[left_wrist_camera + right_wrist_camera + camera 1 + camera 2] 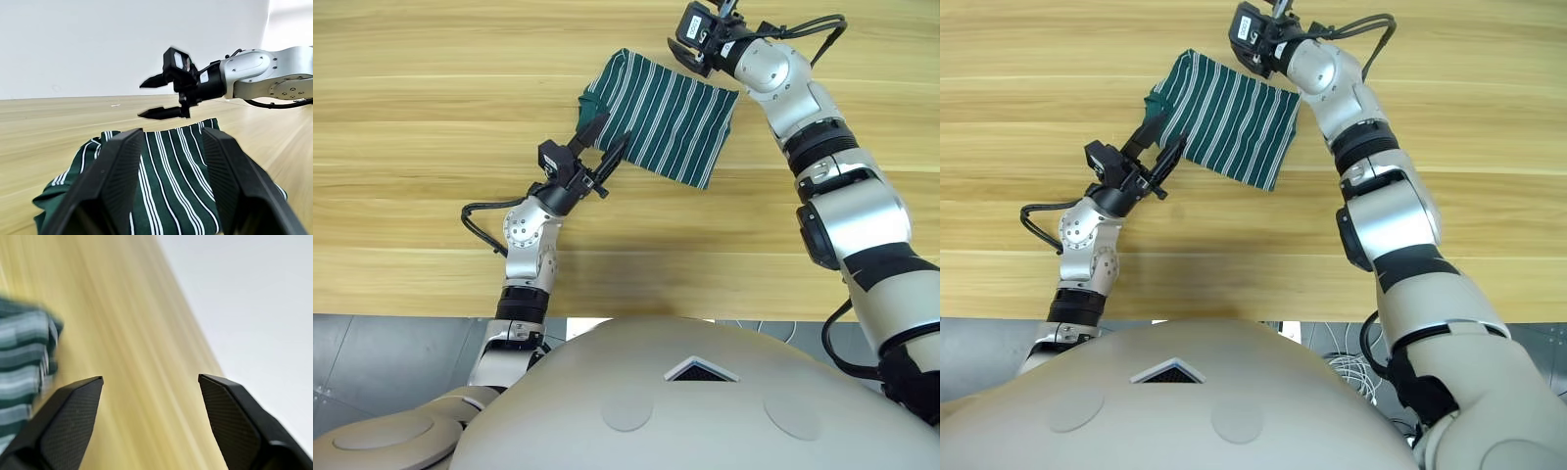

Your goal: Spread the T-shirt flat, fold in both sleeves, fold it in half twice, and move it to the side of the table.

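Note:
The T-shirt (664,116), dark green with thin white stripes, lies folded into a compact rectangle toward the far side of the wooden table (421,206). My left gripper (617,126) is open at the shirt's near left edge, low over the cloth, its fingers (122,171) straddling the striped fabric without pinching it. My right gripper (143,100) is open and empty, raised above the table just beyond the shirt's far right corner. In the right wrist view its gripper (149,379) frames bare wood, with a corner of the shirt (22,347) off to one side.
Bare wood stretches to the left of the shirt and in front of it. The table's near edge (411,315) meets a grey floor (372,362). A plain white wall (98,44) stands behind the table's far side.

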